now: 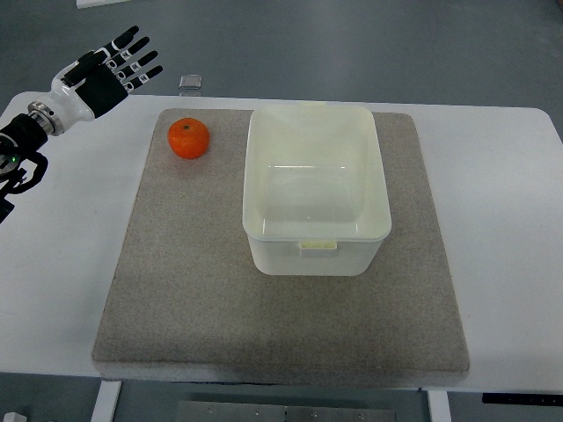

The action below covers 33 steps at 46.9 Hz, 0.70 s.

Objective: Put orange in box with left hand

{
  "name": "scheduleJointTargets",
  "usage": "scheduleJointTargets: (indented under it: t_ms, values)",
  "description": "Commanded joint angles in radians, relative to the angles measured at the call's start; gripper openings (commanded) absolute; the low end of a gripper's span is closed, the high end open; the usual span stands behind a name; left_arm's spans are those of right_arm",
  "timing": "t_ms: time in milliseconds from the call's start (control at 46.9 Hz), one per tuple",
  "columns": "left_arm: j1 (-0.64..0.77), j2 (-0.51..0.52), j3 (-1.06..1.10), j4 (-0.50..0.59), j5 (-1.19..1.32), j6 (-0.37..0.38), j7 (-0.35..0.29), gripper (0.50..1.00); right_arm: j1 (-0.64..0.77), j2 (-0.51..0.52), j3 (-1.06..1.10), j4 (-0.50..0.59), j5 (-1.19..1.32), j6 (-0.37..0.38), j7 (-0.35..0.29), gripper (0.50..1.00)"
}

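Left robot hand [113,69] at top left, arm entering from the left edge and cut off there; fingers [141,58] spread, released, holding nothing. It hovers past the worktop's far left corner, well apart from the orange. Right arm does not show.

Orange [189,138] sits on the grey mat [193,290] near its far left corner, just beside the box's left wall, not touching it. Stem dimple faces up. Not in the box.

Box [317,186] is white, translucent plastic, open top, upright on the mat's far centre. Nothing shows inside it. Small tab on the near rim; near wall partly seen below the rim.

Mat lies on the white worktop [501,220]; its near edge reaches the worktop's front edge.

Small grey square object [191,83] at the worktop's far edge, above the orange; too small to tell what it is. White item at the top left picture edge is cut off.

No readable writing or brand anywhere; markings on the finger segments are too small to read.
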Motion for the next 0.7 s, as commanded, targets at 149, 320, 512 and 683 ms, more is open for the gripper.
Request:
scheduleJointTargets:
  t_ms: [149,320,512,683]
  values:
    - [-0.001,-0.005,-0.001,0.0,0.0,0.0,0.001,0.994,0.0,0.0,-0.001,0.0,0.0,0.0,0.0,0.932]
    - [-0.003,0.005,-0.003,-0.002,0.001,0.0,0.001,0.994,0.0,0.0,0.0,0.0,0.0,0.002,0.0,0.932]
    - [-0.005,0.014,0.008,0.001,0.001,0.0,0.001,0.994,0.0,0.0,0.0,0.0,0.0,0.0,0.0,0.932]
    - [-0.006,0.018,0.005,-0.002,0.003,0.0,-0.001,0.994,0.0,0.0,0.0,0.0,0.0,0.0,0.0,0.932]
